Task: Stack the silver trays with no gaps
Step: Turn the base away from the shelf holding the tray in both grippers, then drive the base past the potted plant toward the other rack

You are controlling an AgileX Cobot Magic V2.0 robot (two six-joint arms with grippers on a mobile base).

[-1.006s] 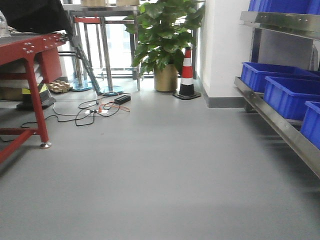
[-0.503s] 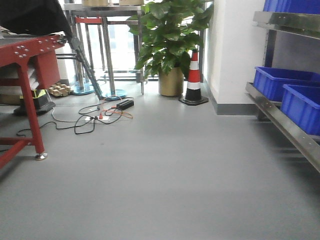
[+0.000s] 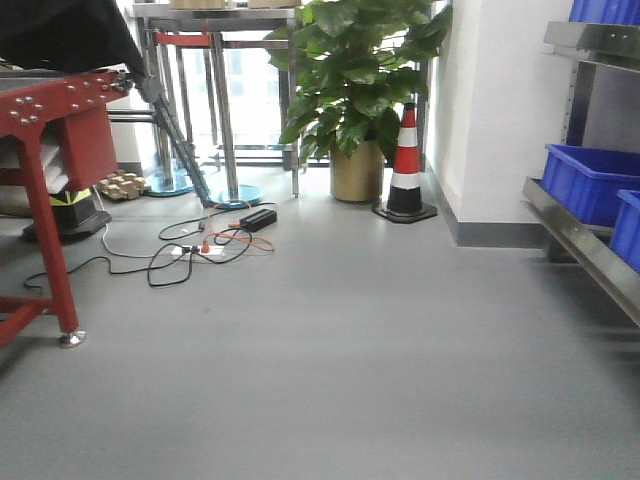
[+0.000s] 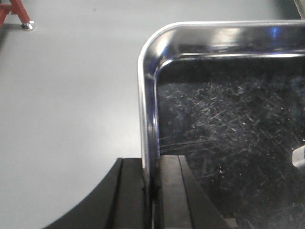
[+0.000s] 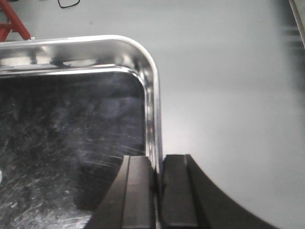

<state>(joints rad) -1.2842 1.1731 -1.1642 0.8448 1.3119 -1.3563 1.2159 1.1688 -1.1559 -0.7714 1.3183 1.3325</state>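
A silver tray with a scratched, dark-reflecting bottom hangs over the grey floor between my two grippers. My left gripper is shut on the tray's left rim, one black finger outside and one inside. In the right wrist view the same silver tray fills the left side, and my right gripper is shut on its right rim. The front view shows neither the tray nor the grippers. No other tray shows.
A red metal table stands at the left, its foot near the tray's corner. Cables and a power brick lie on the floor. A potted plant and traffic cone stand ahead. Blue bins sit on a steel rack at right.
The front view has swung to the left: the plant, cone and blue bins have slid rightward in the picture and the red table leg sits lower at the left.
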